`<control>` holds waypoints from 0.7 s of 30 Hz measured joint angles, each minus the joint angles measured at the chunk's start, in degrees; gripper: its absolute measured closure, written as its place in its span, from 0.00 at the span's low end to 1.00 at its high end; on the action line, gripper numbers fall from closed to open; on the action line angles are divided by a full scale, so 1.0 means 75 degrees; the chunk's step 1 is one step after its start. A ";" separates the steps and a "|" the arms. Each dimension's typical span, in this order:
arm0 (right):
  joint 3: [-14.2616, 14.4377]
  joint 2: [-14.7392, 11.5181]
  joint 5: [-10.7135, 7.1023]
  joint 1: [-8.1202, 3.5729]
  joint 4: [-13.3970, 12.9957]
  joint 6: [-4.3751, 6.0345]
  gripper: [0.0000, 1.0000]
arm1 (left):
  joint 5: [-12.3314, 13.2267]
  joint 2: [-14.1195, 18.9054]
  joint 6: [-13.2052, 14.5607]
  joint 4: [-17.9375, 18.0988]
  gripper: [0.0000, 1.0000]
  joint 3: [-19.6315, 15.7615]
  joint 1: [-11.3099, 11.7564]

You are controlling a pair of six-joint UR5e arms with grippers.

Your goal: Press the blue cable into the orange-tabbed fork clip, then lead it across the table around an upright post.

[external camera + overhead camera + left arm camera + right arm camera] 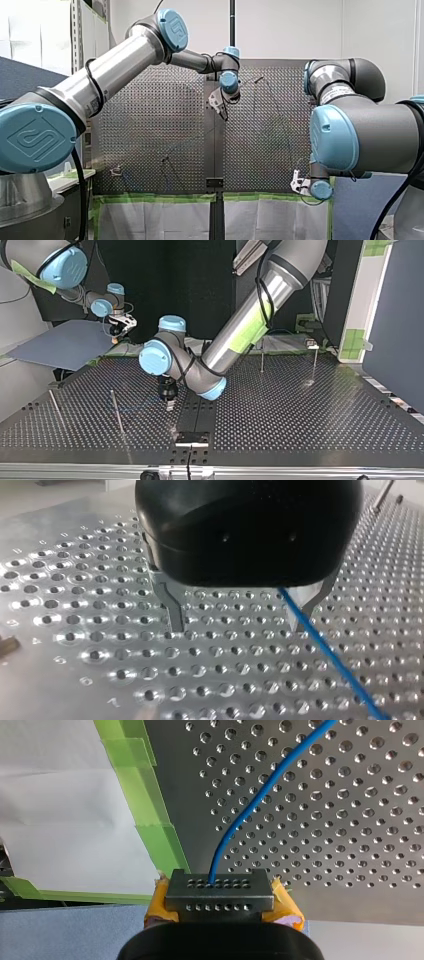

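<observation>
The blue cable [250, 805] runs out of my right gripper [218, 885], whose yellow-padded fingers are shut on its end at the table's taped edge. My left gripper [240, 625] hovers low over the perforated plate with its metal fingers [172, 612] wide open. The blue cable [325, 650] passes just inside one of its fingers, raised above the plate, not gripped. In the top view my left gripper [169, 401] is near the middle of the table and my right gripper [120, 326] at the far left edge. A small clip [312, 346] stands at the far right; its colour is unclear.
Thin upright posts [117, 412] [55, 407] stand at the top view's left, and two more [262, 357] [315, 365] at its far right. A black bracket [192, 437] sits at the near middle edge. Green tape [150, 810] lines the table's rim.
</observation>
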 joint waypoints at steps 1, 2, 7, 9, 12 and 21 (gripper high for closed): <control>-0.0002 -0.0003 -0.0002 0.0002 0.0009 -0.0004 1.00 | 0.0081 0.0000 -0.0082 -0.0019 0.00 -0.0001 0.0012; -0.0004 -0.0004 -0.0002 0.0002 0.0015 -0.0005 1.00 | 0.0147 0.0000 -0.0147 -0.0050 0.00 -0.0001 0.0021; -0.0006 -0.0003 0.0002 0.0009 0.0033 -0.0009 1.00 | 0.0479 0.0000 -0.0551 -0.0348 0.00 -0.0009 0.0055; -0.0005 -0.0003 0.0004 0.0013 0.0036 -0.0009 1.00 | 0.0535 0.0016 -0.0685 -0.0407 0.00 -0.0044 0.0060; -0.0005 -0.0003 0.0006 0.0013 0.0039 -0.0009 1.00 | 0.0645 0.0126 -0.0900 -0.0396 0.00 -0.0193 0.0079; -0.0006 -0.0002 -0.0003 0.0026 0.0045 -0.0009 1.00 | 0.0900 0.0756 -0.1178 0.0174 0.00 -0.0853 0.0184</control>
